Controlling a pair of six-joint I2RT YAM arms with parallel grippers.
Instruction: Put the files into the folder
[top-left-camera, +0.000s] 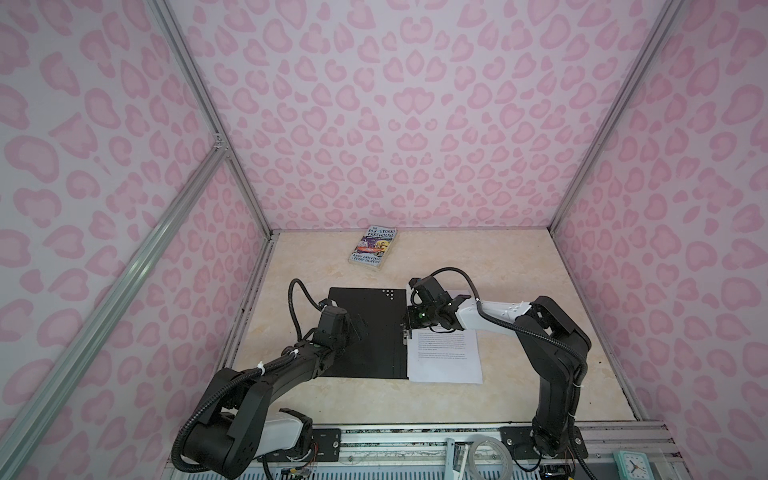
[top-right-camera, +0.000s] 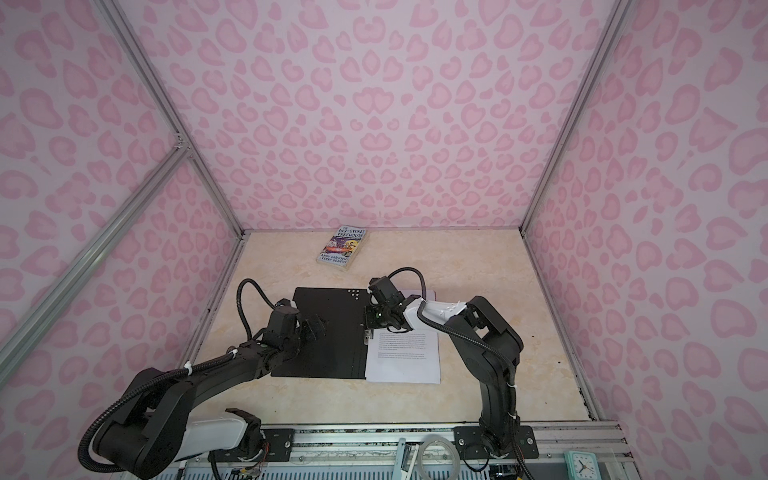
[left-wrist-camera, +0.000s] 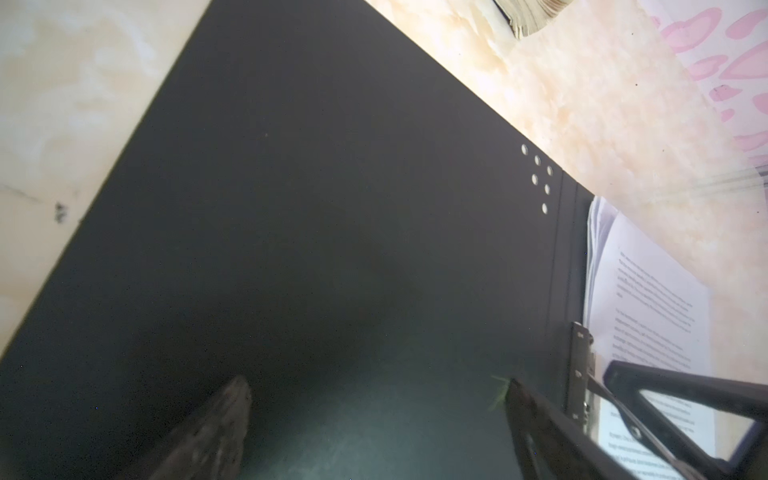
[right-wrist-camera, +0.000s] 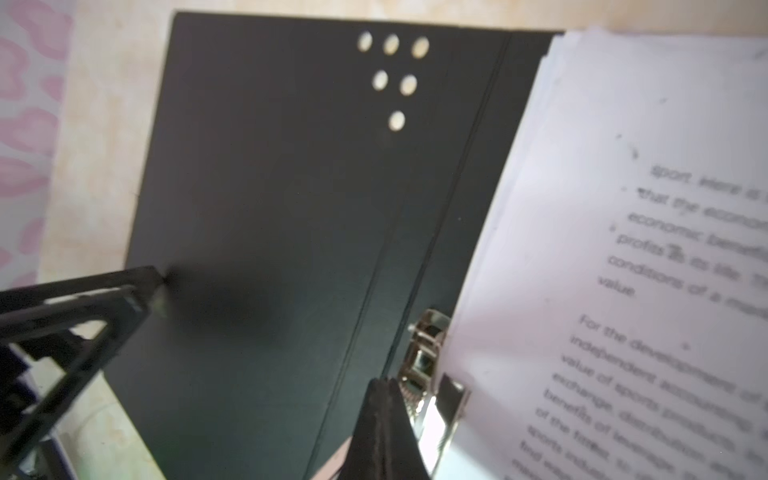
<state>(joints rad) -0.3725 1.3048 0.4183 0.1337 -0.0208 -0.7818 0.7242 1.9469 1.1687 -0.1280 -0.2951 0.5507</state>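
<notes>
Just beside the right pincer (right-wrist-camera: 384, 395) lie the files (right-wrist-camera: 615, 266).

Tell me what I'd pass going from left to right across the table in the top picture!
folder's open black cover → metal clip → files → right arm. The book lies farther back, in line with the cover, so I skipped it.
</notes>
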